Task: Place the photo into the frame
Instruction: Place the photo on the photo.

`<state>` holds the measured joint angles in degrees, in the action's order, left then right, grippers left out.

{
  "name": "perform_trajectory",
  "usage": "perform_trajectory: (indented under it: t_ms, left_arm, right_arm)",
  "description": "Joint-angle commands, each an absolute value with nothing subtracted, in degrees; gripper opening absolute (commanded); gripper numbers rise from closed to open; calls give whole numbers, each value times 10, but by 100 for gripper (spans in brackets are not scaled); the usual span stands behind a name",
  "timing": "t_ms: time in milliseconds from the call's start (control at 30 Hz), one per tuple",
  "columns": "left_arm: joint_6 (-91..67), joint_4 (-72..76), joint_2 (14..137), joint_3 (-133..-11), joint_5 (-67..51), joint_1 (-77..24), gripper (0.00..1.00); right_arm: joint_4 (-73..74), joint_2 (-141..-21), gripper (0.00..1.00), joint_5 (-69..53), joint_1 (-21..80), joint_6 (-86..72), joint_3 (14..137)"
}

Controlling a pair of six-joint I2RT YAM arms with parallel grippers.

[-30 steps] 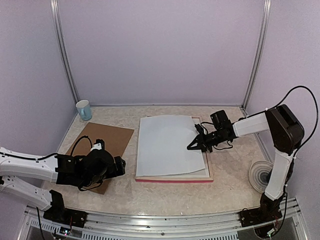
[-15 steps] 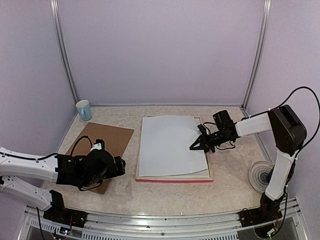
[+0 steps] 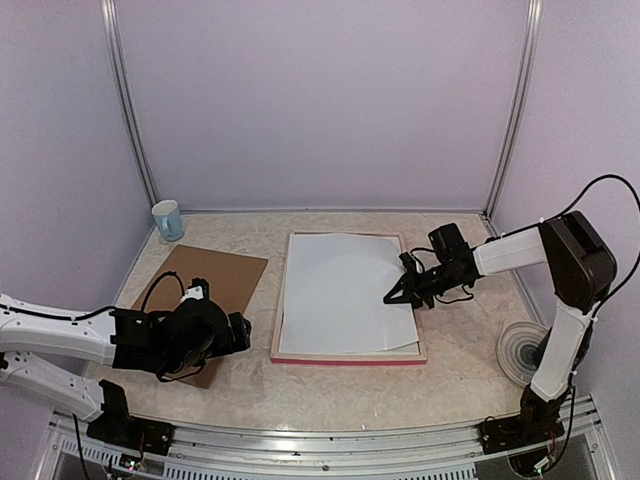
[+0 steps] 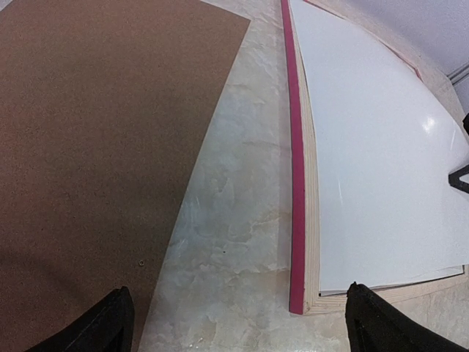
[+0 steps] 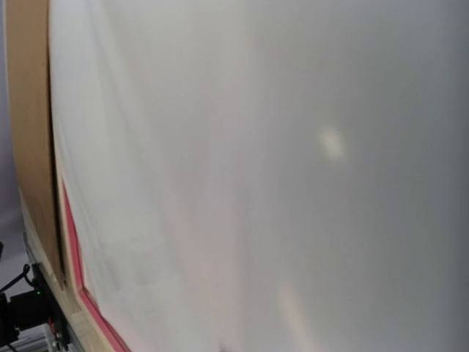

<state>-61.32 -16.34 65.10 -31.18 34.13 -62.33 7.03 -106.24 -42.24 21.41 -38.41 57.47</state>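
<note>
Near left: left tool (image 3: pixel 238 332) hangs low over the brown backing board (image 3: pixel 225 272), jaws wide, nothing between them, same spot as a second ago. Frame (image 3: pixel 345 358) lies flat on the tabletop (image 3: pixel 330 400), pale wood back up, pink edge toward the near side, not shifted. Photo (image 3: pixel 340 295) lies on it white side up. Change over the last second: the sheet has slid to the right. Its left edge then covered the frame's left rail; now that rail shows and the edge sits just inside it. Left wrist view agrees: the near left corner lies within the wood rails. Right tool (image 3: pixel 398 294) has drawn back to the right with the sheet, jaws narrow, pinched on the photo's right edge, which bows up there and is not yet flat. Judgement: the photo is now roughly squared to the opening, and what is left is lowering and releasing the right edge so it drops inside the right rail. Far left: a pale blue cup (image 3: pixel 168 220), unmoved
</note>
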Motion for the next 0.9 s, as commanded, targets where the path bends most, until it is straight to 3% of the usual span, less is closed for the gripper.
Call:
perform_trajectory:
  t_ms: [0, 633, 867]
  left_arm:
    - [-610, -165, 645, -313, 350, -620, 99]
    - [-618, -155, 637, -294, 347, -621, 99]
    - [-621, -152, 632, -287, 347, -620, 99]
  right_arm:
    - [78, -1042, 9, -404, 205, -383, 564]
    - [81, -1040, 14, -381, 204, -397, 572]
    - [93, -1042, 32, -369, 205, -390, 581]
